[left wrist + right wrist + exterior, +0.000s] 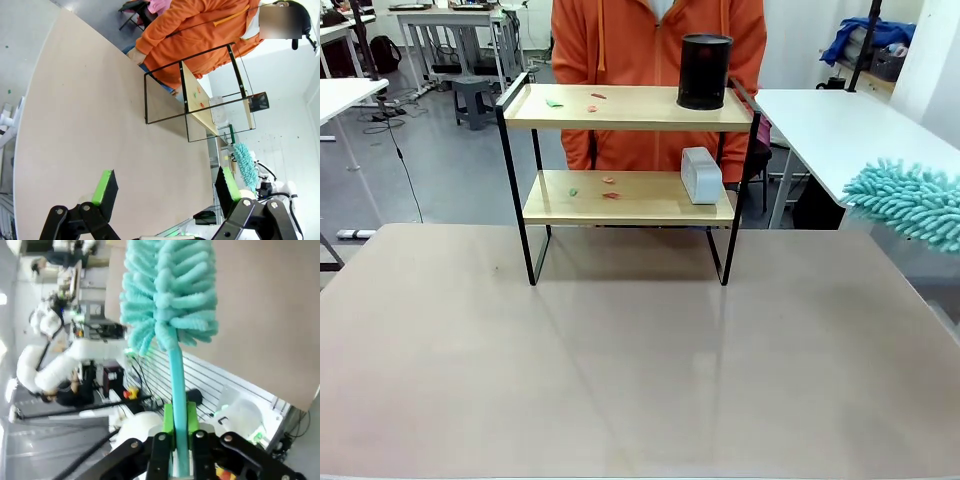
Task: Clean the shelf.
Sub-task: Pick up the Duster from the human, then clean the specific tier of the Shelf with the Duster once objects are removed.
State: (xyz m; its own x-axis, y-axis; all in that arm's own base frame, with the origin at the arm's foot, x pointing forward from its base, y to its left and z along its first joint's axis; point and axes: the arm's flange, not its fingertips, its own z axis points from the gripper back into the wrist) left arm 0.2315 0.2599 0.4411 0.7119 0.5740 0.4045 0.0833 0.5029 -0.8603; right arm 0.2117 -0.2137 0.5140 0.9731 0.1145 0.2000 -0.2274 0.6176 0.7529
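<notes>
Shelf (192, 95) — well beyond left gripper (165, 176)

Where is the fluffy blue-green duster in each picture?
Front view: the duster is at the right edge, level with the lower board of the shelf.
Left wrist view: the duster is small, lower right, beyond the shelf.
Right wrist view: the duster is top middle, handle held by the right pincer.
Shared landmark: the tan table.

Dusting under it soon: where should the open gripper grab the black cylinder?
Probably its round wall at mid-height, coming level from the robot's side. The black cylinder stands upright on the shelf's top board, front unblocked; the person stands behind.
</notes>
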